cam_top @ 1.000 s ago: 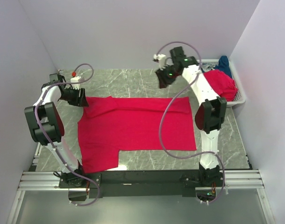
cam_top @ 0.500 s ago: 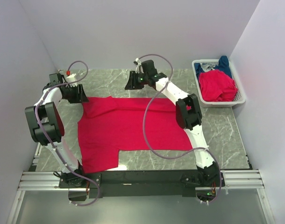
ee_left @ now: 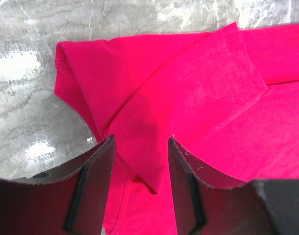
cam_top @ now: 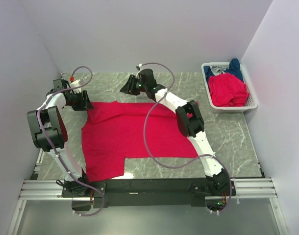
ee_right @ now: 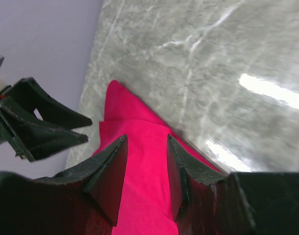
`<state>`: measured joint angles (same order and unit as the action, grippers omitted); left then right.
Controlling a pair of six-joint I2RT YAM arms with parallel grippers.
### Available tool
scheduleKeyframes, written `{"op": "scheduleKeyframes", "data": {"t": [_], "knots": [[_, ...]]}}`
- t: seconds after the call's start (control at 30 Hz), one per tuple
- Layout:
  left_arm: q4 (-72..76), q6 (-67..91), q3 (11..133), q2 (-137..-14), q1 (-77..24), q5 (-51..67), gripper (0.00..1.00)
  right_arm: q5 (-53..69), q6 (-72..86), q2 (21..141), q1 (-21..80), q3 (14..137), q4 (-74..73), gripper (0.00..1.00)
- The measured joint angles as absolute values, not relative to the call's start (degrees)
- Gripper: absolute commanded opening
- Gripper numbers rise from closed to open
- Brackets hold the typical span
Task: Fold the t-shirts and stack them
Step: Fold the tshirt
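One table (cam_top: 228, 132). One red shirt (cam_top: 135, 134) spread flat on it, sleeve below the left pincer (ee_left: 141, 142), far edge below the right pincer (ee_right: 147, 139). One basket (cam_top: 213, 63), well right of the right pincer, holding a red bundle (cam_top: 228, 90) and a blue shirt (cam_top: 234, 65). Two pincers, jaws apart over cloth.

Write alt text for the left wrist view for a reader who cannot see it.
A red t-shirt lies on a grey marbled table, a hemmed flap folded over it. The left gripper shows at the bottom edge, its two black fingers apart over a crease in the cloth.
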<state>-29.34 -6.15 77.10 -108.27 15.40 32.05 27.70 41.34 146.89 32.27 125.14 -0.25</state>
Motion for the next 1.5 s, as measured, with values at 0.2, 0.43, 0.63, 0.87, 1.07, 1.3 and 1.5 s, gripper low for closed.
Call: {"op": "scheduleKeyframes", "data": {"t": [0.2, 0.43, 0.63, 0.87, 1.07, 1.3, 1.5], "knots": [[-29.21, -6.07, 76.47, -108.27, 15.40, 32.12, 0.53, 24.12, 45.98, 149.77, 35.03, 125.10, 4.40, 0.45], [-29.34, -5.85, 75.96, -108.27, 15.40, 32.27, 0.54, 20.88, 50.37, 151.22, 36.80, 124.79, 6.57, 0.45], [-29.45, -5.72, 75.85, -108.27, 15.40, 32.27, 0.54, 18.11, 54.43, 151.41, 37.26, 124.16, 7.03, 0.45], [-29.74, -5.74, 75.85, -108.27, 15.40, 32.23, 0.55, 18.28, 60.36, 151.55, 37.28, 120.44, 8.54, 0.42], [-29.85, -5.76, 75.85, -108.27, 15.40, 32.21, 0.55, 19.20, 62.78, 152.51, 37.63, 119.57, 9.91, 0.42], [-29.85, -5.96, 75.85, -108.27, 15.57, 32.21, 0.55, 19.55, 62.63, 152.53, 38.76, 119.57, 10.28, 0.37], [-29.80, -6.35, 75.85, -108.27, 15.86, 32.29, 0.53, 20.23, 60.12, 152.51, 39.81, 119.68, 10.83, 0.08]]}}
